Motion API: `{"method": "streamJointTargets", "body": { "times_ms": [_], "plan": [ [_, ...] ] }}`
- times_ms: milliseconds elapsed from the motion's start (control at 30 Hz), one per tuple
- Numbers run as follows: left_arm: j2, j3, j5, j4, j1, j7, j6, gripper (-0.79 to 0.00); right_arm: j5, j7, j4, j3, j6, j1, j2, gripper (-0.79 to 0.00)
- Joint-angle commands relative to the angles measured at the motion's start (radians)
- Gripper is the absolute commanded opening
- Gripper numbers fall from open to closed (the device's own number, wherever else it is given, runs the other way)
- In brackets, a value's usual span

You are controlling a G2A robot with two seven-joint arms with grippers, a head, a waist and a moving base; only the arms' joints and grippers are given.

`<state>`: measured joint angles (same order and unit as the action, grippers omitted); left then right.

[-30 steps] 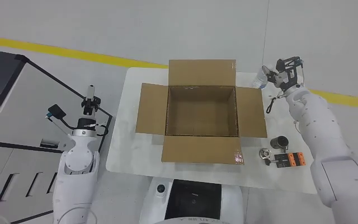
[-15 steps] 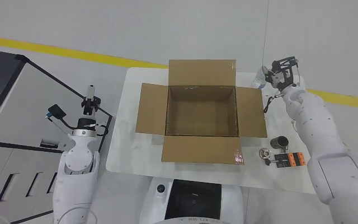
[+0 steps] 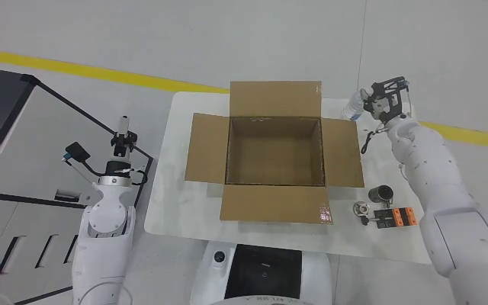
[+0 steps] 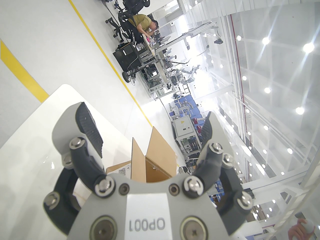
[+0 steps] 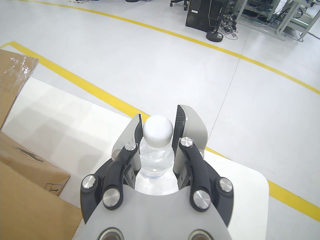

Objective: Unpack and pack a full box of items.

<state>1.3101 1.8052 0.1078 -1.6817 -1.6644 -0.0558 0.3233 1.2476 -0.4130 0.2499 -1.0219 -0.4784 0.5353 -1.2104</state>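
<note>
Clear bottle (image 5: 155,162), white cap, clamped between right gripper (image 5: 157,126) fingers (image 5: 179,131).

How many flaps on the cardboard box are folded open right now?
4. On the cardboard box, all are folded outward: the far flap, the near flap toward the robot, the left flap, and the right flap by the bottle. None seems hidden.

Right pincer (image 5: 158,123) with the bottle (image 5: 156,156) has edged toward the box (image 3: 274,99).
</note>
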Motion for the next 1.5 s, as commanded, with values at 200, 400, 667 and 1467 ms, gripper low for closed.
{"method": "streamJointTargets", "body": {
  "times_ms": [200,400,667,1467],
  "plan": [
    [0.0,0.0,0.0,0.0,0.0,0.0,0.0,0.0,0.011,-0.028,0.002,-0.003,-0.008,0.004,0.011,-0.785],
    [0.0,0.0,0.0,0.0,0.0,0.0,0.0,0.0,0.017,-0.06,0.009,-0.01,-0.022,0.009,0.024,-0.785],
    [0.0,0.0,0.0,0.0,0.0,0.0,0.0,0.0,0.031,-0.106,0.029,-0.022,-0.067,0.02,0.05,-0.785],
    [0.0,0.0,0.0,0.0,0.0,0.0,0.0,0.0,0.062,-0.102,0.535,-0.236,-0.324,0.243,0.232,-0.785]
  ]
}}
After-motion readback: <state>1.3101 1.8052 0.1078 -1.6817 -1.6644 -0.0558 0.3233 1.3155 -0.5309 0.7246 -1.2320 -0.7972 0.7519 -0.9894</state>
